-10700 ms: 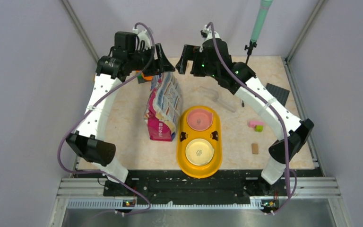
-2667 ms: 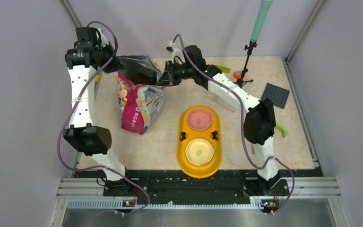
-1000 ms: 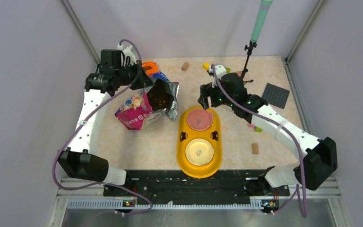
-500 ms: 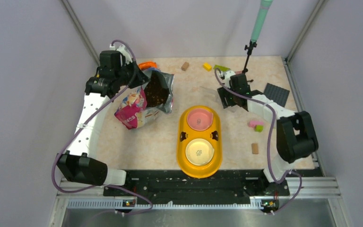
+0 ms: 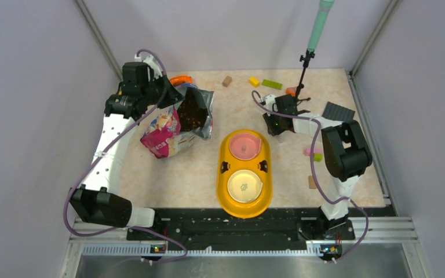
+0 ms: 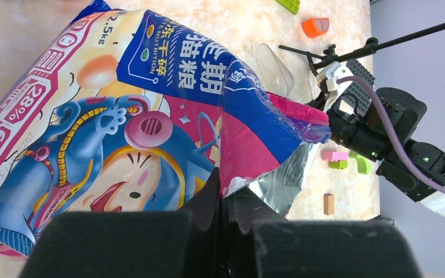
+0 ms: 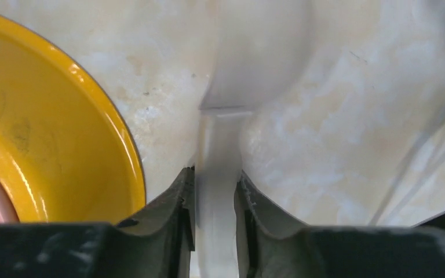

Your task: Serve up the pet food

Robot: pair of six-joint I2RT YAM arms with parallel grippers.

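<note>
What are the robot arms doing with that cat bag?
They are getting cat food ready. The left tool pinches the open cat food bag by its top edge, with brown kibble showing inside. The right tool grips the handle of a clear scoop beside the yellow feeder. Its bowls hold no kibble yet.

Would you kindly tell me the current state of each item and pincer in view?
cat food bag: open, lying tilted with its mouth held up.
pet food: inside the bag, none served.
left pincer: shut on the bag's rim.
scoop: lying flat, empty.
right pincer: closed on the scoop's handle.
pink bowl: empty.
cream bowl: empty.
</note>
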